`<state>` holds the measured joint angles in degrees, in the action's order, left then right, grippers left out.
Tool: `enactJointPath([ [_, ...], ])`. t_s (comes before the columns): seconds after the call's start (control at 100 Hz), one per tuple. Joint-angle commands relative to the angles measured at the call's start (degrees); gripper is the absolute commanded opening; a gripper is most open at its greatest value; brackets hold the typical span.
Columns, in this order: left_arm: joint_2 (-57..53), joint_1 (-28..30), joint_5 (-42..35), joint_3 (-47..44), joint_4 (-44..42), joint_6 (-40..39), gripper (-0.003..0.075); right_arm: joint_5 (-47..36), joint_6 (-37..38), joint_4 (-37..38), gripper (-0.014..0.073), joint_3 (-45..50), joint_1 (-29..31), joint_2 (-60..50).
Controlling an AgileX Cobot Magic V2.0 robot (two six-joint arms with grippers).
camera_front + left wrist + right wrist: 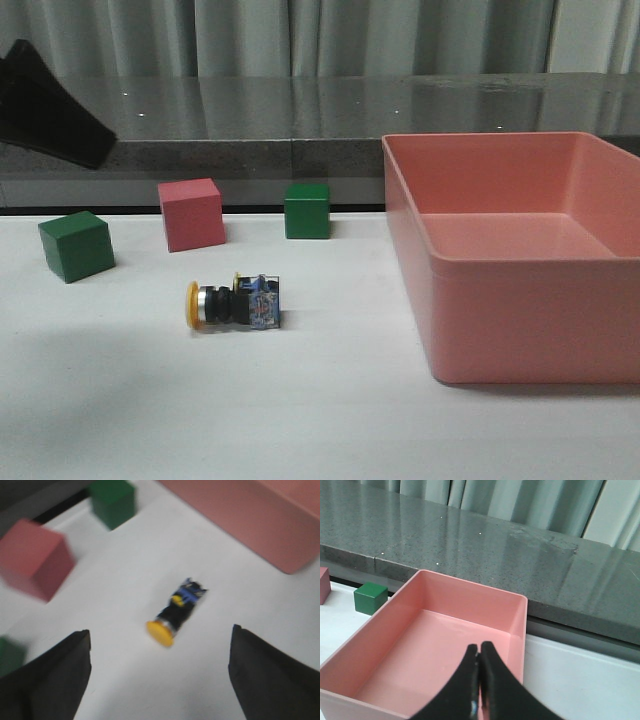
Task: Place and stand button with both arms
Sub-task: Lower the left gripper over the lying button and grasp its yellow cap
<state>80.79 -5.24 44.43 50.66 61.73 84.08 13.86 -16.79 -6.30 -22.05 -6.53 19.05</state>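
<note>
The button (235,303) lies on its side on the white table, its yellow cap pointing left. In the left wrist view the button (176,612) lies ahead of my left gripper (160,675), which is open and empty above the table with its fingers (50,680) wide apart. A black part of the left arm (50,105) shows at the far left of the front view. My right gripper (479,652) is shut and empty, held above the pink bin (517,615); it is out of the front view.
A large pink bin (500,300) fills the right of the table. Behind the button stand a green cube (76,245), a pink cube (191,213) and another green cube (307,210). A dark grey ledge (300,120) and curtains run along the back.
</note>
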Motion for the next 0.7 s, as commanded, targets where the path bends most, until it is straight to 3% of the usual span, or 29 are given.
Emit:
enactJointPath([
  [0.0,2.9,-0.5,11.9,5.5,5.3,7.7,0.0545,-4.5,0.0,-0.4,-0.0109,-1.5,0.4,0.2],
  [0.11,8.6,-0.5,16.1,10.1,5.3,8.2,0.0545,-4.5,0.0,-0.4,-0.0109,-1.5,0.4,0.2],
  [0.36,14.9,-0.5,7.8,13.3,5.2,8.2,0.0545,-4.5,0.0,-0.4,-0.0109,-1.5,0.4,0.2],
  [0.49,17.2,-0.5,7.7,13.3,7.2,8.6,0.0545,-4.5,0.0,-0.4,-0.0109,-1.5,0.4,0.2],
  [0.69,19.8,-0.5,9.0,13.3,8.5,22.1,0.0545,-4.5,0.0,-0.4,-0.0109,-1.5,0.4,0.2],
])
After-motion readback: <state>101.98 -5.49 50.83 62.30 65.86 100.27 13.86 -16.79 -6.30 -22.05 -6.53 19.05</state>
